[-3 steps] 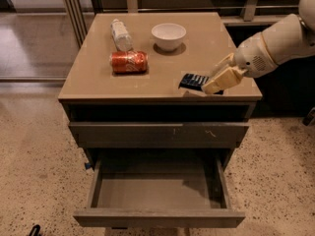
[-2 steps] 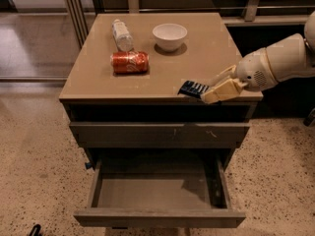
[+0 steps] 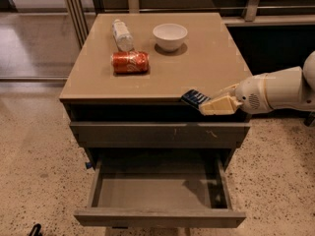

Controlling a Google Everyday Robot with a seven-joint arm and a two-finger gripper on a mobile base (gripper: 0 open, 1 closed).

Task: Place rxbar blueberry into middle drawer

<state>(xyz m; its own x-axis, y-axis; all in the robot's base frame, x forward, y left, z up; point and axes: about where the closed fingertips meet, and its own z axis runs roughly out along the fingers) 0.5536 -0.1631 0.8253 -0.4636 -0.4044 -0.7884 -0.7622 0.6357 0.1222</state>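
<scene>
Claw (image 3: 204,105) clamped on rxbar blueberry (image 3: 193,97), held at worktop (image 3: 197,58) front edge, near right corner. Middle drawer (image 3: 157,193) open below. Pickup judged done; left to do: carry forward, lower, release bar inside drawer.

The gripper (image 3: 206,103) is located at the centre right of the frame. Its fingers (image 3: 220,105) are recorded as cream-coloured, wedge-shaped and tapering to narrow tips. Behind them, a rounded white wrist housing (image 3: 251,98) is observed, marked with a small patch of fine perforations. A pale yellowish band (image 3: 266,90) is seen encircling the smooth white cylindrical forearm (image 3: 290,86), which is cut off by the right edge.
</scene>
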